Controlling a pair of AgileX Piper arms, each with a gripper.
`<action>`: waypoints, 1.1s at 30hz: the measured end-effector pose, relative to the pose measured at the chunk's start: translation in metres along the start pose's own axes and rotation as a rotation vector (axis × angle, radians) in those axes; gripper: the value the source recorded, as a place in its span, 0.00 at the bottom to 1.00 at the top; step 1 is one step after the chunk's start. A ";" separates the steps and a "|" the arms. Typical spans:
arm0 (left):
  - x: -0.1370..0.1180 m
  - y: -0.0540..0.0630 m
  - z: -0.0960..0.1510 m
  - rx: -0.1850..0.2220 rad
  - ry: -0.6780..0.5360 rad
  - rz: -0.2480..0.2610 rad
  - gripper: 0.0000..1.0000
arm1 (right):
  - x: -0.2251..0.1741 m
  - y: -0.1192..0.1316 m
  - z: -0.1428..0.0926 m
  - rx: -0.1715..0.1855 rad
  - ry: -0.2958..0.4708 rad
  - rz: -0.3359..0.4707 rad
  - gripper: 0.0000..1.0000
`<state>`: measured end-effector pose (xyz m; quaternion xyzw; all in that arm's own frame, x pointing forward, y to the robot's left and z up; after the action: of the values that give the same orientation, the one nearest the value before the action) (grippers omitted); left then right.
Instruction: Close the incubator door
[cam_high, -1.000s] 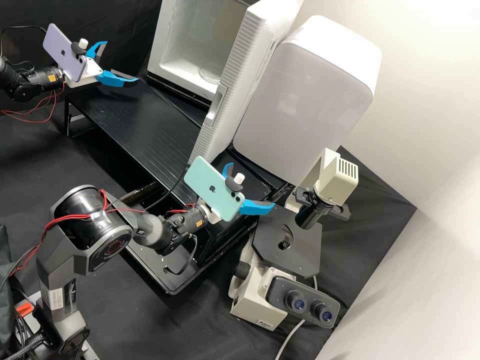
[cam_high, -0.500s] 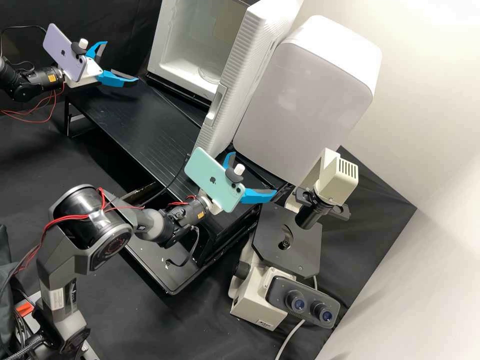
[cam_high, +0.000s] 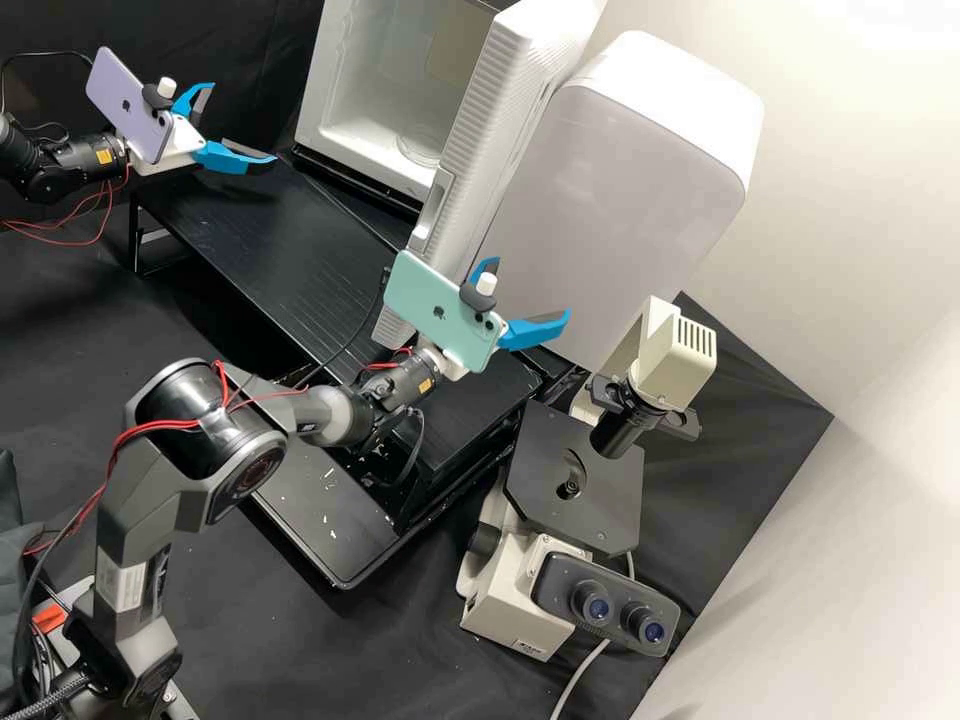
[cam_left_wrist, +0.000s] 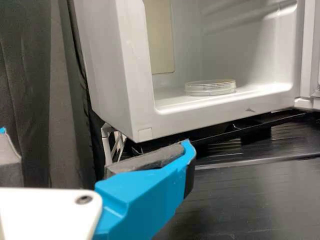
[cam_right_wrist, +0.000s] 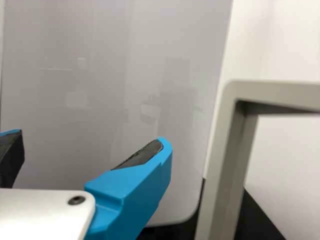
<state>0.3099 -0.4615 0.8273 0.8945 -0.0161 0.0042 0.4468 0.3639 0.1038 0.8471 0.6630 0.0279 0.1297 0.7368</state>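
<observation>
White incubator (cam_high: 350, 110) in high view, near the black rack's (cam_high: 250, 255) far edge, front uncovered; its door (cam_high: 485, 120) is wide open, sticking out across the rack toward the right end, long handle (cam_high: 432, 205) on it. Left gripper (cam_high: 243, 124) near the rack's left corner, jaws wide apart, nothing held. Right gripper (cam_high: 532, 290) over the rack's right end, near the door's free end, jaws wide apart, nothing held; can't tell if it touches the door. Big pale box (cam_high: 620, 180) beside the door, microscope (cam_high: 505, 600) on the bench (cam_high: 350, 650) past the rack's right corner.

Left wrist view: jaws spread in front of the incubator opening, clear dish (cam_left_wrist: 210, 88) inside.

Right wrist view: jaws spread, box's flat panel ahead, pale frame (cam_right_wrist: 222, 150) beside it.
</observation>
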 end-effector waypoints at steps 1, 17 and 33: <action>0.000 0.000 0.000 0.000 0.000 0.000 1.00 | 0.003 -0.001 -0.001 -0.001 0.005 -0.003 0.00; 0.000 0.000 0.000 0.000 0.000 0.000 1.00 | 0.042 -0.006 -0.031 -0.016 0.086 -0.020 0.00; 0.000 0.000 0.000 0.000 0.000 0.000 1.00 | 0.023 -0.015 -0.052 -0.014 0.118 -0.083 0.00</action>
<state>0.3099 -0.4615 0.8273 0.8945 -0.0161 0.0042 0.4468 0.3771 0.1580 0.8294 0.6472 0.0976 0.1381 0.7434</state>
